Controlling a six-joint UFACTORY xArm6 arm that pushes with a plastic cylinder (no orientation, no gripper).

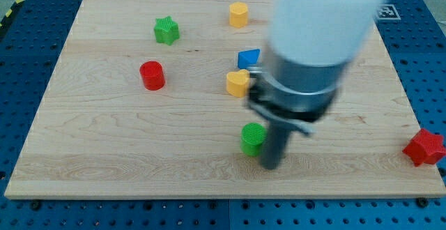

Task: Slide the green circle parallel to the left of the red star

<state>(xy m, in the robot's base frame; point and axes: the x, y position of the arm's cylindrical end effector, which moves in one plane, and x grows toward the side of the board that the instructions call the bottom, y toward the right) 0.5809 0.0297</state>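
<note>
The green circle (252,138) sits on the wooden board low in the middle of the view. My tip (272,165) rests on the board just right of it and slightly lower, touching or nearly touching its right side. The red star (424,147) lies at the far right, on the board's right edge, partly over it. The arm's blurred body hides part of the board above the tip.
A green star (166,31) and a red cylinder (152,75) are at the upper left. A yellow hexagon block (239,14) is at the top centre. A blue block (249,58) and a yellow heart (237,83) sit above the green circle. The board's bottom edge (223,195) is close.
</note>
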